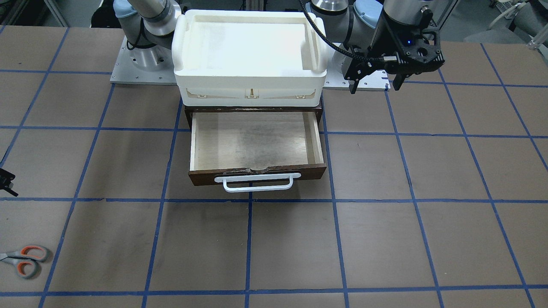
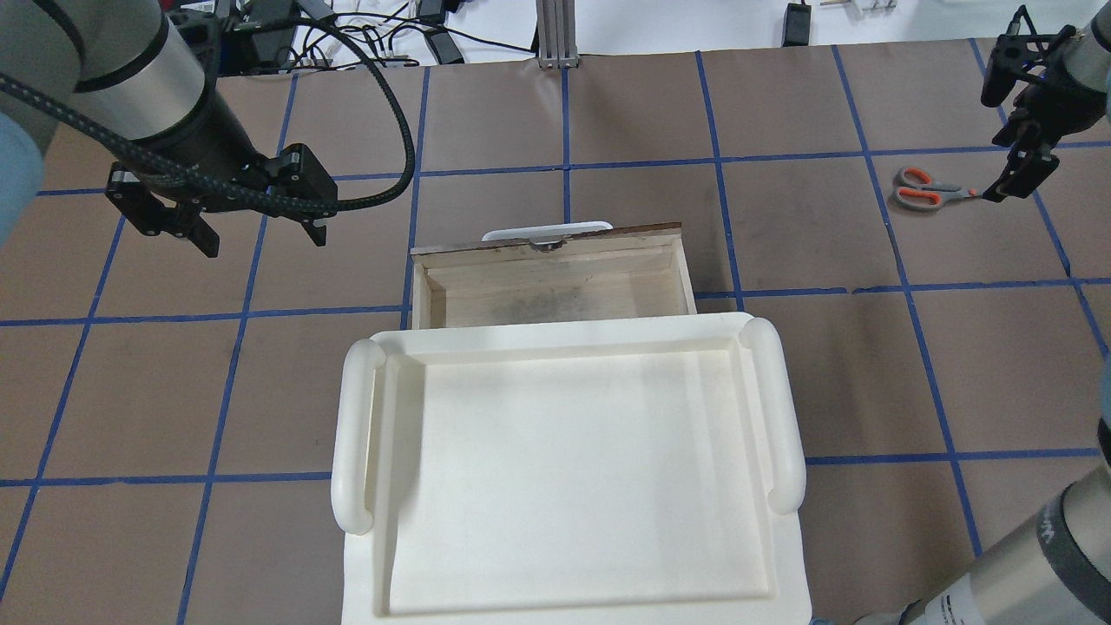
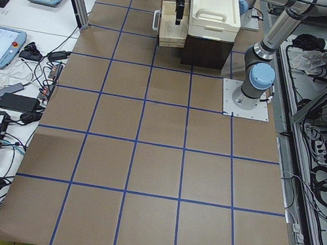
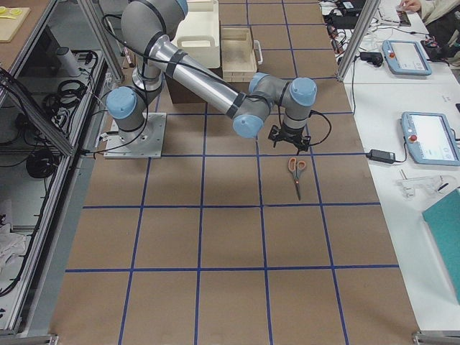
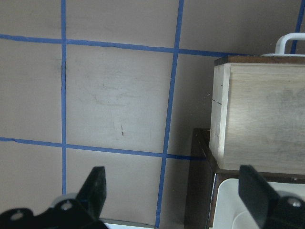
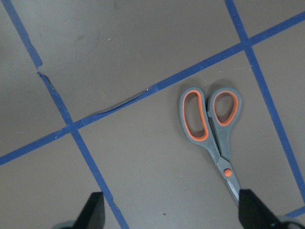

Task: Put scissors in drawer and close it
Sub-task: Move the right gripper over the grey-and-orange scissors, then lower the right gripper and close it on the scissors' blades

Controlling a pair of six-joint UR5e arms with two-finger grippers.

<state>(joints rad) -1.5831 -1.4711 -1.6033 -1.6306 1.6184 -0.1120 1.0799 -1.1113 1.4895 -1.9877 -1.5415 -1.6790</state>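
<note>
The scissors (image 1: 23, 260) lie flat on the brown table, far from the drawer on my right side; they also show in the overhead view (image 2: 929, 189) and the right wrist view (image 6: 214, 129). My right gripper (image 2: 1000, 139) hovers open and empty just above them (image 6: 171, 214), the blades pointing at its right finger. The drawer (image 1: 308, 173) is pulled open and empty, with its white bar handle (image 1: 257, 183) facing away from me; it also shows in the overhead view (image 2: 625, 236). My left gripper (image 1: 376, 87) is open and empty, raised to the left of the drawer (image 5: 267, 119).
A white plastic tray (image 1: 248, 81) sits on top of the dark brown cabinet that holds the drawer; it also shows in the overhead view (image 2: 356, 434). Blue tape lines grid the table. Both arm bases stand behind the cabinet.
</note>
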